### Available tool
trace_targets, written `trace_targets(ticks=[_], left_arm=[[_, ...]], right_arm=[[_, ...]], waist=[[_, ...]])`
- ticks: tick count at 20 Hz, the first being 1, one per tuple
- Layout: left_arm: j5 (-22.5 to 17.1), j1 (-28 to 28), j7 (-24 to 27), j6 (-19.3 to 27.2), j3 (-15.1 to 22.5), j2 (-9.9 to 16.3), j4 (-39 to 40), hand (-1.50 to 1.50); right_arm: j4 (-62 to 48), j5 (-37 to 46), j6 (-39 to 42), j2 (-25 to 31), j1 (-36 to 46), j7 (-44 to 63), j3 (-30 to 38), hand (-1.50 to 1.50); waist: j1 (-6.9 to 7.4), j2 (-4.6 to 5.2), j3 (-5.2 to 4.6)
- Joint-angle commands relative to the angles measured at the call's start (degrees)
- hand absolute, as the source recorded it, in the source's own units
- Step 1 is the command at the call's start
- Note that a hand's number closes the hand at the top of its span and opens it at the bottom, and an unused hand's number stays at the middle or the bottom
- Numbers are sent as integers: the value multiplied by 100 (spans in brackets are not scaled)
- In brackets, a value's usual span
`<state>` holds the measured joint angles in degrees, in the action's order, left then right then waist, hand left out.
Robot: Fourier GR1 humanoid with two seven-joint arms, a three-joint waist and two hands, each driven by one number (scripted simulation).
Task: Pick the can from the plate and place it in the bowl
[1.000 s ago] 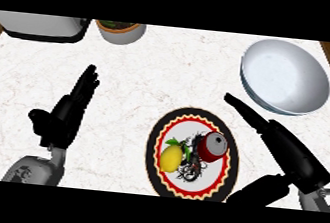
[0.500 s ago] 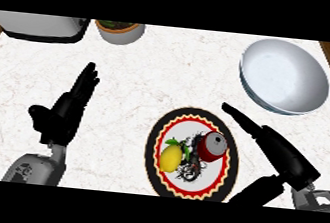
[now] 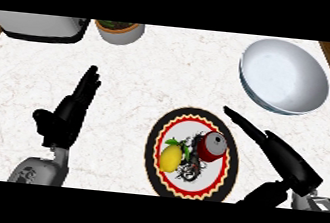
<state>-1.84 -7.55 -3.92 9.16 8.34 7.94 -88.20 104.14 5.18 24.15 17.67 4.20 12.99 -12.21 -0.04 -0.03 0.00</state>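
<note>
The white bowl [image 3: 284, 77] sits ahead of the right hand [image 3: 272, 146], well apart from it. The patterned plate [image 3: 172, 129] lies just left of that hand's straight, released fingers, holding a lemon [image 3: 171, 157] and the red can [image 3: 212, 145]. The left hand [image 3: 70, 110] rests open, far left.

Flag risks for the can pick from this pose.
1. The lemon lies close beside the can on the plate; closing fingers may nudge it.
2. The can stands upright and could tip when touched.
3. The right hand is open, at the plate's right rim, so its approach may push the can toward the lemon.
</note>
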Motion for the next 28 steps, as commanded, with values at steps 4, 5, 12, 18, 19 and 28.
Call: trace_targets(ticks=[4,5,12,18,19,28], left_arm=[[55,-253,58,-212,-312,-56,218,0],[258,128,126,-200,-146,-141,-14,0],[246,-318,172,-310,-379,-263,408,0],[318,-224,-195,-401,-455,-308,70,0],[354,-80,-70,-396,-390,-290,-2,0],[477,-13,-105,-388,-315,-442,-35,0]], right_arm=[[-262,-26,360,-150,-398,-286,275,-150],[-183,-94,387,-402,-5,190,299,-150],[-1007,608,72,-829,-111,-514,45,-150],[-1212,871,81,-851,-129,-905,277,-150],[-1640,1076,-6,-729,120,-1215,368,-150],[-2720,2176,-474,-844,556,-1460,43,-150]], waist=[[-10,3,1],[7,1,0],[2,5,1],[-1,2,1],[11,4,1],[23,5,1]])
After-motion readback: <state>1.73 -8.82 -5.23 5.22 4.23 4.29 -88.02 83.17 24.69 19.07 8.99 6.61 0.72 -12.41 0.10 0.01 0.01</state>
